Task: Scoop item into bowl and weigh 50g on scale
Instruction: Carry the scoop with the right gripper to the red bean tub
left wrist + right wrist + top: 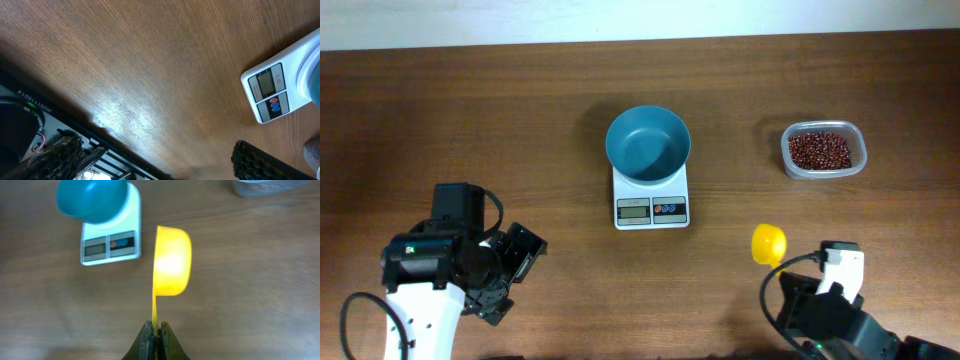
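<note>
1. Overhead: bowl [648, 145] on scale [651, 208], centre; beans [820, 150] in tub [861, 150], upper right; scoop [768, 243] lower right, empty.
2. Left wrist: left gripper [160, 165] spread wide, holding nothing.
3. Right wrist: right gripper [155, 330] clamped on scoop handle, bottom centre. Cup looks turned sideways; we'd roll it level before dipping.

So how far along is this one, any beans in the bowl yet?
Done: the bowl sits on the scale, and the right gripper is shut on the yellow scoop by its handle. In hand: the scoop hangs over the table, showing no beans. Left: all scooping and weighing; the bowl is empty and the beans lie in the clear tub. The left gripper is open, idle.
</note>
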Robot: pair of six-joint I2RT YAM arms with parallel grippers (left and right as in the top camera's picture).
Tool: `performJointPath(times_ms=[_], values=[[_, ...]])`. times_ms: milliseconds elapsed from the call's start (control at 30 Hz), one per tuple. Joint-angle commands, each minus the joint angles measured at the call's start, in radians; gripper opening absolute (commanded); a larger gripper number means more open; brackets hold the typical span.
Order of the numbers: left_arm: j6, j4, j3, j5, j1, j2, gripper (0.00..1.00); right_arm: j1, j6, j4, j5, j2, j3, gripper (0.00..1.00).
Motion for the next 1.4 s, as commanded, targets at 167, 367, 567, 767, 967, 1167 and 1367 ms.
performJointPath(times_ms=[167, 367, 567, 767, 967, 1167, 1367], values=[[0.001, -0.001, 0.014, -0.015, 0.000, -0.009, 0.99, 0.003, 0.102, -0.162, 0.103, -0.003, 0.148, 0.04], [0.001, 0.001, 0.014, -0.016, 0.000, -0.009, 0.99, 0.003, 0.206, -0.280, 0.088, -0.003, 0.183, 0.04], [0.001, 0.072, 0.014, -0.120, 0.000, -0.009, 0.99, 0.003, 0.200, -0.093, 0.346, 0.060, 0.183, 0.04], [0.001, 0.072, 0.014, -0.120, 0.000, -0.009, 0.99, 0.003, 0.194, -0.080, 0.402, 0.257, 0.286, 0.04], [0.001, 0.071, 0.014, -0.120, 0.000, -0.009, 0.99, -0.004, 0.271, -0.303, 0.421, 0.475, 0.536, 0.04], [0.001, 0.071, 0.014, -0.120, 0.000, -0.009, 0.99, -0.237, 0.242, -0.409, 0.352, 0.534, 0.644, 0.04], [0.001, 0.071, 0.014, -0.120, 0.000, -0.009, 0.99, -0.503, 0.086, -0.409, 0.275, 0.540, 0.644, 0.04]])
